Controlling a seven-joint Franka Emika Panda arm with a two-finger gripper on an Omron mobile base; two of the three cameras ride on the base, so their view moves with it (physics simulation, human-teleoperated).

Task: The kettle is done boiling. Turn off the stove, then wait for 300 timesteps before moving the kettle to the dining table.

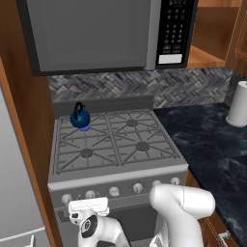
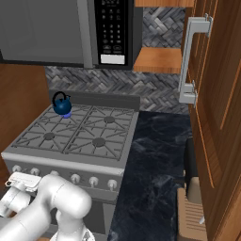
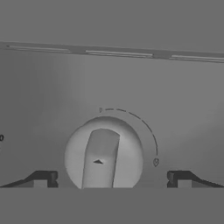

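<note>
Two dark fingertips [image 3: 43, 178] sit spread wide either side of a pale knob [image 3: 103, 153] on the stove [image 1: 116, 176] front, jaws released and gripping nothing, the gripper [image 3: 111, 179] facing it squarely. Kettle [image 1: 80, 117] sits on the back-left burner over a bluish flame, microwave [image 1: 101, 34] hanging above. Dark marbled counter [image 1: 212, 140] runs to the right, carrying a white cylinder [image 1: 239, 103].

White robot arm bent low before the stove [image 1: 116, 144], its gripper [image 3: 111, 178] spread wide, fingertips [image 3: 41, 178] flanking a knob [image 3: 103, 153].
</note>
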